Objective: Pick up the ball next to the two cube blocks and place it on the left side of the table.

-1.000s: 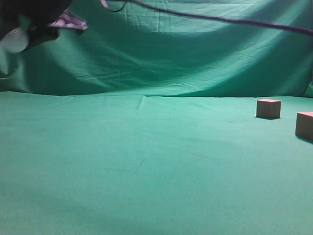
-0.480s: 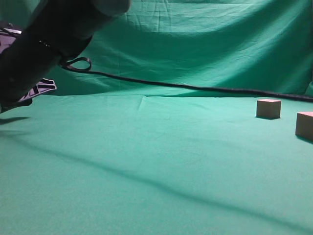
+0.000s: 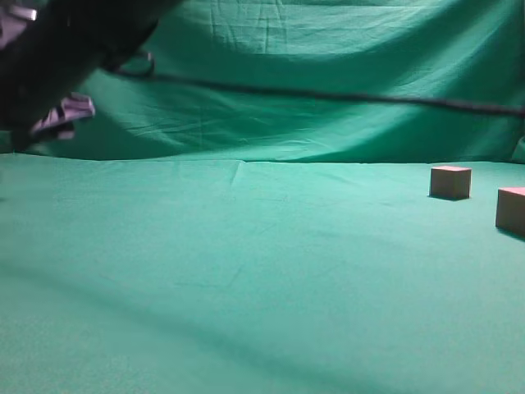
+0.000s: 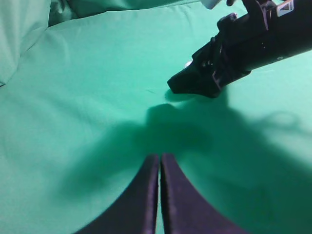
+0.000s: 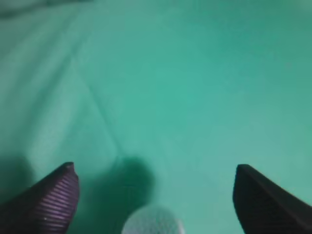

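The white dimpled ball (image 5: 152,222) shows at the bottom edge of the right wrist view, with its shadow on the green table (image 5: 204,87) just beyond it. My right gripper (image 5: 155,170) is open, its jaws wide apart on either side of the ball and not touching it. In the exterior view the right arm (image 3: 66,49) reaches across to the top left; the ball is out of that view. The two reddish-brown cube blocks stand at the far right (image 3: 450,181) (image 3: 511,209). My left gripper (image 4: 160,157) is shut and empty above bare cloth.
A black cable (image 3: 344,97) hangs across the exterior view from the right arm. In the left wrist view the right arm (image 4: 243,44) is at the top right, casting a shadow on the cloth. The green backdrop (image 3: 328,49) rises behind the table.
One second ago the right gripper held the ball high at the top left. The arm then swung down and has risen a little; the ball is out of the exterior view and the cable has lifted.
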